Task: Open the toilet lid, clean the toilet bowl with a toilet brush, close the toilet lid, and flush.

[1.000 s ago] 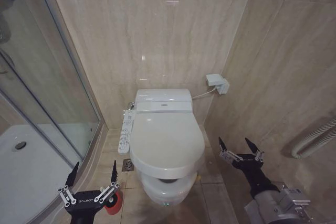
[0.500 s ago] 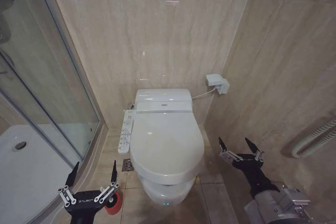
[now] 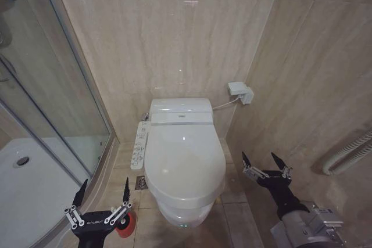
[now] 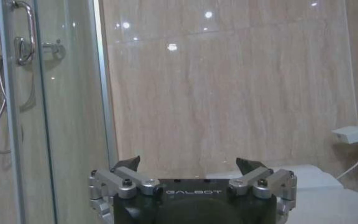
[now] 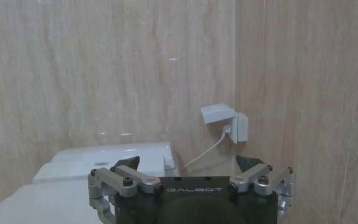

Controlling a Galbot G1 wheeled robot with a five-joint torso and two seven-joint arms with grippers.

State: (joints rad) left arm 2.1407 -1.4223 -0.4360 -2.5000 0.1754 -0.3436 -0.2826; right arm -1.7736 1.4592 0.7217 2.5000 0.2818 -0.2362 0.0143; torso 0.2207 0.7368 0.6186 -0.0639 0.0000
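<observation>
The toilet lid (image 3: 185, 161) is a glossy white oval lying shut over the toilet bowl (image 3: 183, 214), with the white tank unit (image 3: 180, 110) behind it and a button panel arm (image 3: 139, 143) at its left side. My left gripper (image 3: 103, 189) hangs open low at the left, in front of the bowl's left side. Behind it a round red holder (image 3: 127, 225) partly shows on the floor; the toilet brush is hidden. My right gripper (image 3: 259, 160) is open to the right of the bowl, near the side wall. In the wrist views the left gripper (image 4: 190, 163) and the right gripper (image 5: 188, 161) both hold nothing.
A curved glass shower screen (image 3: 64, 91) and a white shower tray (image 3: 29, 196) fill the left. A socket box (image 3: 240, 92) with a cable sits on the right wall. A floor drain (image 3: 141, 183) lies left of the bowl. A ribbed hose (image 3: 349, 154) runs along the right wall.
The toilet lid sits a touch lower in the head view. Both grippers hold the same open pose.
</observation>
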